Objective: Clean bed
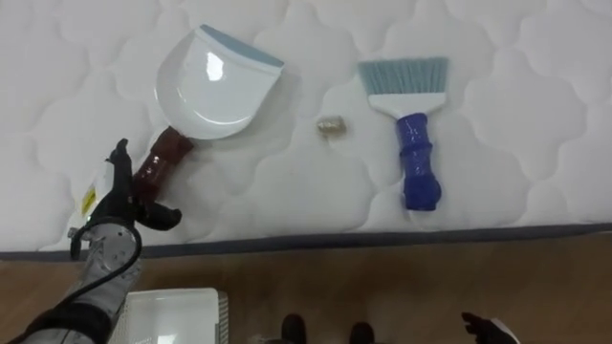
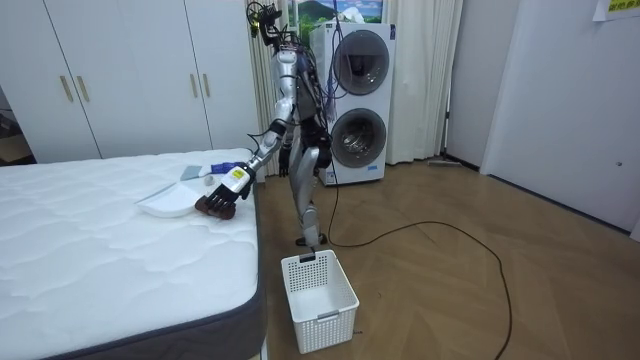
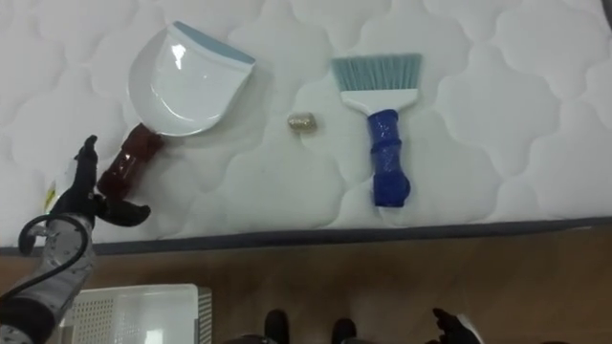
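- Right hand [image 1: 486, 330] hangs low over the floor; it is open.
- Left hand [image 1: 120, 201], fingers apart, brackets the dustpan [image 1: 215, 81] handle at the bed [image 1: 287, 205] edge. This looks like the grasping step; next it should close firmly.
- Farther on, a small scrap [image 1: 330, 125] lies between dustpan and brush [image 1: 411, 143].

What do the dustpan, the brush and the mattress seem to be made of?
Dustpan: white plastic, probably; glossy, with bright highlights; dark red-brown handle. Brush: blue handle looks like shiny plastic; pale blue bristles, likely synthetic. Mattress: white quilted fabric, matte, stitched into puffed diamonds.
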### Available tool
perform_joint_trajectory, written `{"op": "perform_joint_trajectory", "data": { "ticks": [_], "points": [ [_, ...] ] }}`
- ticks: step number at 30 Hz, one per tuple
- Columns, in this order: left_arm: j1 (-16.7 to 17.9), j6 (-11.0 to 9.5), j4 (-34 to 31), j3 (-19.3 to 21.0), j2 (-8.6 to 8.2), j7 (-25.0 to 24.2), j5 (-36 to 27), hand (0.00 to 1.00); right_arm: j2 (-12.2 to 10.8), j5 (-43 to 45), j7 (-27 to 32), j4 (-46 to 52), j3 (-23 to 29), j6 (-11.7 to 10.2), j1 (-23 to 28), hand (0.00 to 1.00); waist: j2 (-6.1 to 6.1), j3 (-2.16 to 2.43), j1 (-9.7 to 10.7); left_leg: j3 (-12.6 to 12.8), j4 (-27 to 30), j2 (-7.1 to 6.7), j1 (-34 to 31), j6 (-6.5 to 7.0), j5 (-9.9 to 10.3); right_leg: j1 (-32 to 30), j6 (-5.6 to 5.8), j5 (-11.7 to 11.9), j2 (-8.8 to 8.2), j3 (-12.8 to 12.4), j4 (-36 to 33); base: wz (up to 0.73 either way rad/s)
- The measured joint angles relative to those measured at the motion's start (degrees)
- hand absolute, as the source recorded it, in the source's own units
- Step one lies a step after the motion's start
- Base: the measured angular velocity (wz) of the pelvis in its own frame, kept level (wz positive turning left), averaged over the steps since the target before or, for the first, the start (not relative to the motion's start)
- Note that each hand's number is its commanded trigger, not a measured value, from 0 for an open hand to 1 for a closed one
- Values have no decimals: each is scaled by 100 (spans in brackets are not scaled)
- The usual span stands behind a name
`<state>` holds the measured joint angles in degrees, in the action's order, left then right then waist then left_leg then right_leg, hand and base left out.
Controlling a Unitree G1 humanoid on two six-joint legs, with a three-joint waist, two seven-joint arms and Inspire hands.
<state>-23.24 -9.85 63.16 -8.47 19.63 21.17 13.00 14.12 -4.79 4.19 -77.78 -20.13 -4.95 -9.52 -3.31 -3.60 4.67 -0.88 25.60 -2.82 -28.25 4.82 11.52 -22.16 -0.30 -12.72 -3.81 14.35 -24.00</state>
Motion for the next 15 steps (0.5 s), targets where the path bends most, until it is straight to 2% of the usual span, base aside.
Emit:
{"op": "perform_joint_trajectory", "data": {
  "ticks": [5, 15],
  "points": [
    [0, 2, 3, -6, 1, -103, -44, 0, 2, 11, 1, 22, 1, -3, -4, 0, 8, 5, 6, 25, 12, 2, -30, 4, -4, -84, 0, 0, -21, -8, -101, -2],
    [-23, 23, 3, -121, 4, -323, -458, 0, 1, 11, 107, 38, -1, 22, 49, 0, 25, 16, 190, 101, 177, 8, -212, 23, -14, -296, -31, -27, -104, -20, -385, 0]
  ]
}}
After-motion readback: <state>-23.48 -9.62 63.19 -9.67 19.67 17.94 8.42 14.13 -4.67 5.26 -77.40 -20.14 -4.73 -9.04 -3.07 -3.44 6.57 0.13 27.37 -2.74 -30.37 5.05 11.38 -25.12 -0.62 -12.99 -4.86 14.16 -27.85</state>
